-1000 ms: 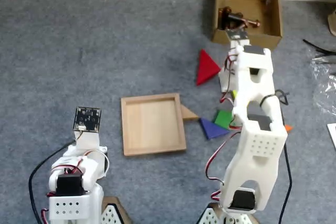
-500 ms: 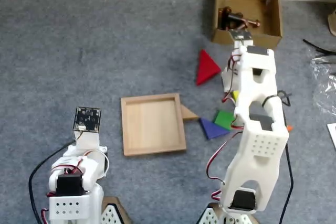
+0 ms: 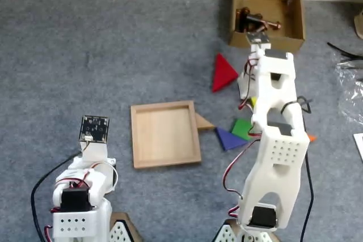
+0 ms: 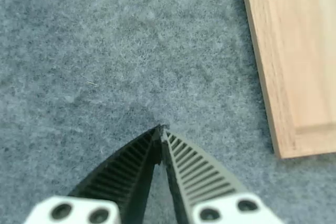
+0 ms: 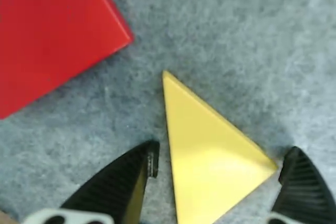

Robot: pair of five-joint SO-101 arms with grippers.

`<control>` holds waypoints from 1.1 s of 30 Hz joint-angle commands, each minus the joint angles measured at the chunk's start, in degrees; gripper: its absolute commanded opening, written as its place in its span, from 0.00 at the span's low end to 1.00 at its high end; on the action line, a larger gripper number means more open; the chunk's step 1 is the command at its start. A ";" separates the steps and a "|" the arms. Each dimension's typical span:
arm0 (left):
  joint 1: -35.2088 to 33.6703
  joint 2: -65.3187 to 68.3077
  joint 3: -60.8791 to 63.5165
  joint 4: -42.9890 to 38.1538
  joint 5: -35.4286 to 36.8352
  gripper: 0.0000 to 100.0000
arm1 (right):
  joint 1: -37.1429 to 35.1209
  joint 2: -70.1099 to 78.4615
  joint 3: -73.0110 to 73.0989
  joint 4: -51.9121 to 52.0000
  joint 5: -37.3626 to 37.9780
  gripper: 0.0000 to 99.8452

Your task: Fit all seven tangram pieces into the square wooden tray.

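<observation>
The square wooden tray (image 3: 165,134) lies on the grey carpet with nothing in it; its edge (image 4: 294,61) runs beside my left gripper (image 4: 160,132), which is shut just above the carpet. My right gripper (image 5: 220,169) is open and straddles a yellow triangle (image 5: 210,145), one finger on each side. A red triangle (image 5: 47,35) lies close by, also seen from above (image 3: 222,72). A tan triangle (image 3: 203,121), a blue triangle (image 3: 229,138) and a green piece (image 3: 243,127) lie just right of the tray. An orange tip (image 3: 311,138) peeks out beside the right arm.
A cardboard box (image 3: 292,26) with copper-coloured metal parts stands at the back right, just beyond the right arm. Cables and a plastic bag (image 3: 351,83) lie at the right edge. Open carpet stretches left of and behind the tray.
The right arm shifted slightly between frames, hardly changing place. The left arm and the pieces have not moved.
</observation>
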 commanded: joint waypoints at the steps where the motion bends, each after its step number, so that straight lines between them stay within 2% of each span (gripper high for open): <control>1: -0.57 0.13 1.19 0.26 0.26 0.01 | 1.10 0.75 -2.59 -1.45 -0.44 0.35; 6: -0.57 0.13 1.19 0.26 0.26 0.01 | 1.10 0.92 -2.59 -1.45 -0.44 0.35; 12: -0.57 0.13 1.19 0.26 0.26 0.01 | 1.10 0.92 -2.59 -1.45 -0.62 0.25; 20: -0.57 0.13 1.19 0.26 0.26 0.01 | 1.10 1.01 -2.42 -1.27 -0.62 0.25; 27: -0.57 0.13 1.19 0.26 0.26 0.01 | 1.10 0.66 -2.95 3.03 -0.18 0.25; 29: -0.57 0.13 1.19 0.26 0.26 0.01 | 1.10 0.66 -3.03 3.56 2.02 0.25; 33: -0.57 0.13 1.19 0.26 0.26 0.01 | 1.10 0.66 -3.03 3.82 3.43 0.32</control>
